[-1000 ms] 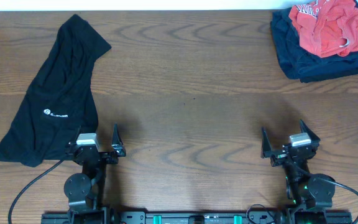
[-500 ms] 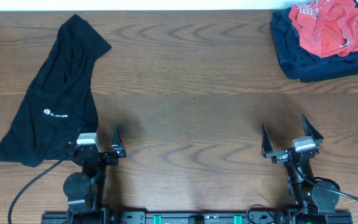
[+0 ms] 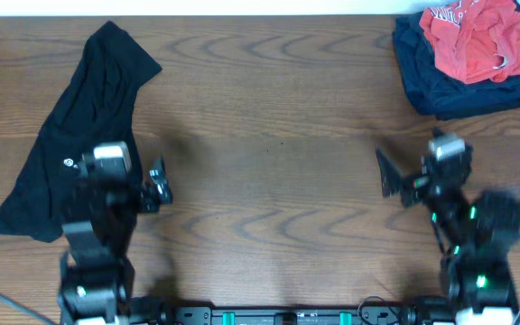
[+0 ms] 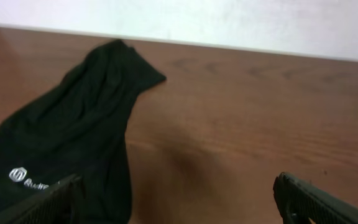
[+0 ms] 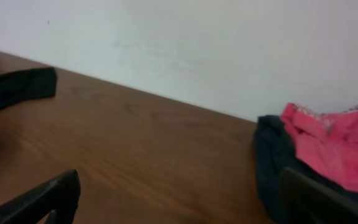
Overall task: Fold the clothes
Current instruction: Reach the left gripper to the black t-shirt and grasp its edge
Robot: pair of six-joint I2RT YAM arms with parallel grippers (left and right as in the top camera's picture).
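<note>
Logged black trousers (image 3: 88, 99) lying rumpled at left of table (image 3: 269, 117). Found left gripper (image 4: 178, 196) spread wide, empty, over their near edge; right gripper (image 5: 179, 193) likewise wide, empty, well apart. Risk: pinching one thin layer only, dragging fabric into a bunch.

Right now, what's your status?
Left claw open, right claw open, both empty. Black garment unfolded, left side. Red-and-navy pile far right, not in the way.
</note>
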